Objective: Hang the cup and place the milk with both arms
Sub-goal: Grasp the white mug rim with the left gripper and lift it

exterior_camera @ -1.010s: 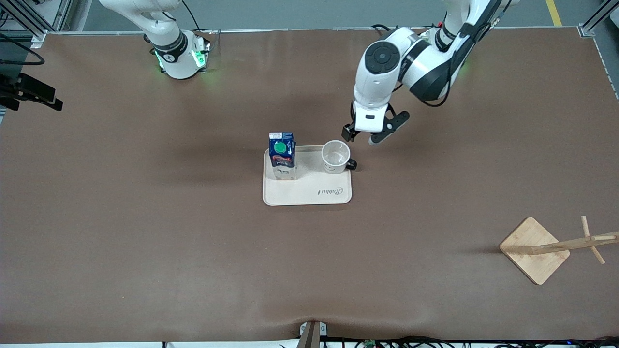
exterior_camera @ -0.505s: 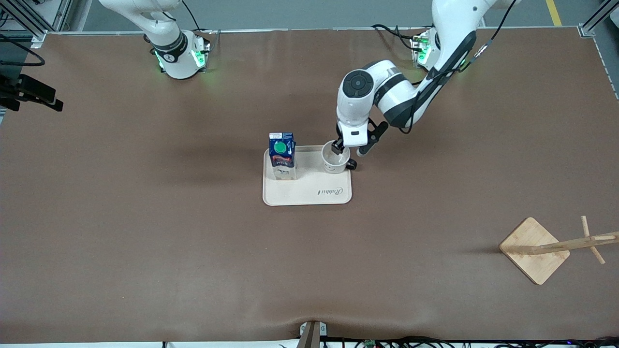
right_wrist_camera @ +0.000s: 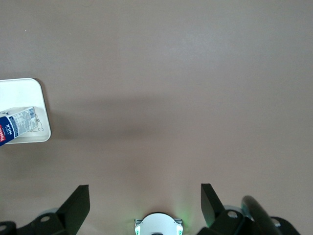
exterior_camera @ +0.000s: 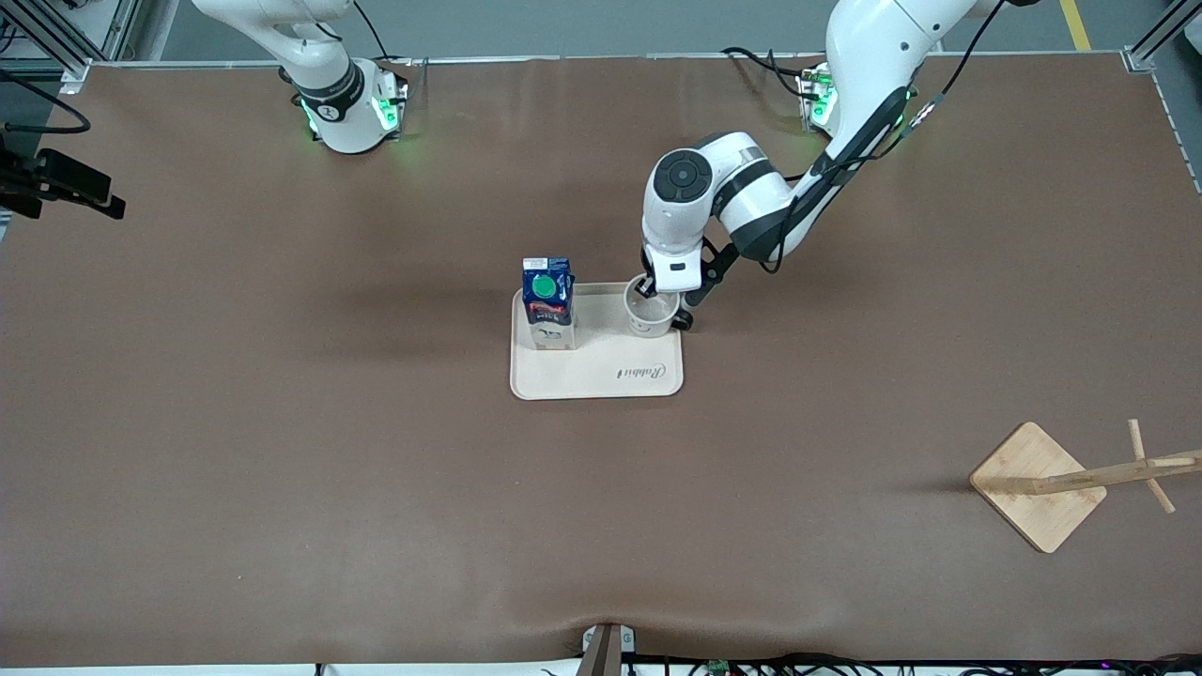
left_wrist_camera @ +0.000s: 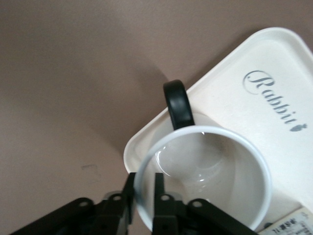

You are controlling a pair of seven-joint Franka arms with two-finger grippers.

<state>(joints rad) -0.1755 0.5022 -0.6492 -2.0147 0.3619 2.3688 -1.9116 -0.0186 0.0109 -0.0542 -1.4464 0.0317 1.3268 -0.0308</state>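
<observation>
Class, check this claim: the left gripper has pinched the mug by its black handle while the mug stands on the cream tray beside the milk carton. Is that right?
Not quite. The left gripper is closing on the mug's white rim, one of the fingers inside and one outside; the black handle is free, as the left wrist view shows. The mug does stand on the cream tray beside the milk carton.

So the front camera sits high up across the table [exterior_camera: 282, 469] from the two robot bases and looks down on pretty much the whole top. The left wrist camera is really close in, staring straight down into the cup [left_wrist_camera: 205, 176] on the corner of the tray [left_wrist_camera: 274, 122]. The right wrist camera hangs high, looking down at bare table with just a tray corner and the milk [right_wrist_camera: 17, 125] at its edge. All three views share that tray.
</observation>
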